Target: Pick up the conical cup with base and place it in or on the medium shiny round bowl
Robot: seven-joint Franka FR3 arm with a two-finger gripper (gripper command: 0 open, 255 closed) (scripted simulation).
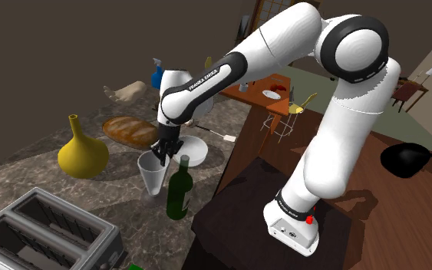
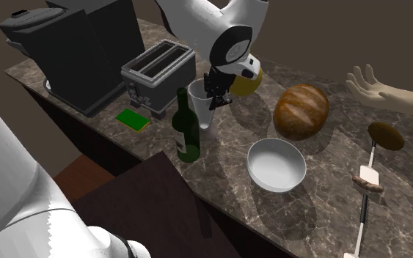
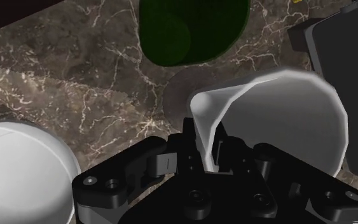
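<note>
Pincer [image 1: 163,157] sits at the rim of the white conical cup [image 1: 151,178], its two fingers drawn close with the cup's wall clasped between them, one inside and one outside. The cup is upright on the dark marbled table [image 1: 22,184], just beside a green bottle [image 1: 179,192]. Near the cup but apart from it lies the white round bowl [image 1: 195,149]. Farther along the table rest a brown loaf [image 1: 130,130] and a yellow vase [image 1: 82,153].
</note>
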